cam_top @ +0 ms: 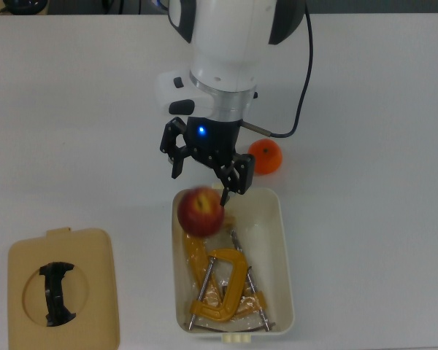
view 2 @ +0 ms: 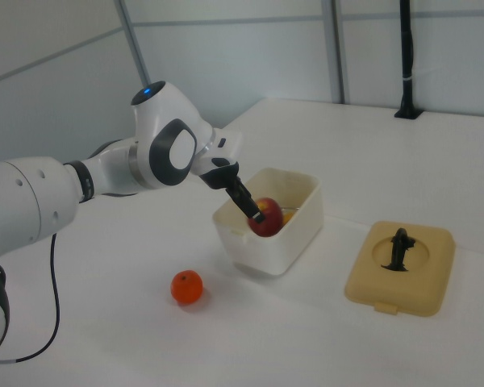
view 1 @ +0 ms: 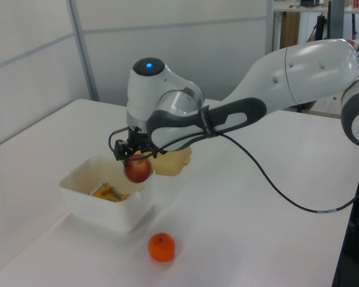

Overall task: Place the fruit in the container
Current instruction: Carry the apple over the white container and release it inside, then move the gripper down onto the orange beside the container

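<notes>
One apple [cam_top: 201,211] just below the spread, empty pincer [cam_top: 206,166] (over the container [cam_top: 283,255]).

The apple [cam_top: 201,211] is motion-blurred; the lid [view 1: 173,161] sits on the table, clear of the arm.

No text, label, brand or number can be read anywhere (in any of the three views)

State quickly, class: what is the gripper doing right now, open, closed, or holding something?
Gripper: open, holding nothing; the apple sits blurred just below its fingers, over the tub.
</notes>
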### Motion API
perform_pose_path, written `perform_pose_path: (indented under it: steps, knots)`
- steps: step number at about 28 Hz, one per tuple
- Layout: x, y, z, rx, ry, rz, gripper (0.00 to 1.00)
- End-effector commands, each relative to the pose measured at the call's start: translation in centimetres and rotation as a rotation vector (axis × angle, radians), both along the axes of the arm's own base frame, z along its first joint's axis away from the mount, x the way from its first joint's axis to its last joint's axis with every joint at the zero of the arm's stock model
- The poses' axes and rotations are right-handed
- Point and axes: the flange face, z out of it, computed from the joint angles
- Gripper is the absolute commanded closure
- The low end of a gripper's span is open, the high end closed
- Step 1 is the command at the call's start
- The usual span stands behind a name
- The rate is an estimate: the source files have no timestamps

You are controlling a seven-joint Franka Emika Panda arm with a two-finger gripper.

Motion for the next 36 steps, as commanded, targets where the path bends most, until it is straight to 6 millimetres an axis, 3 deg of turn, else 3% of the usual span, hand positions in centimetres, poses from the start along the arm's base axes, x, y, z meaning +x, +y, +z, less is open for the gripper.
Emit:
perform_pose_path:
  steps: [1,4,6,13,15,18,28,36]
  knots:
    - [0.1,1.2,0.7,-0.013,-0.034,-0.019,0.0]
    - [-0.2,1.3,1.6,-0.012,-0.037,-0.012,0.0]
    - [-1.5,2.3,2.3,-0.036,0.013,0.056,0.0]
    - [-4.4,3.6,0.5,-0.029,0.296,0.358,0.0]
    - [-4.8,3.9,-0.5,-0.032,0.329,0.39,0.0]
    - [-6.0,6.2,-2.6,-0.045,0.366,0.432,0.0]
    - [-8.8,11.4,-7.8,-0.089,0.374,0.469,0.0]
    - [-10.6,13.2,-11.1,-0.115,0.385,0.493,0.0]
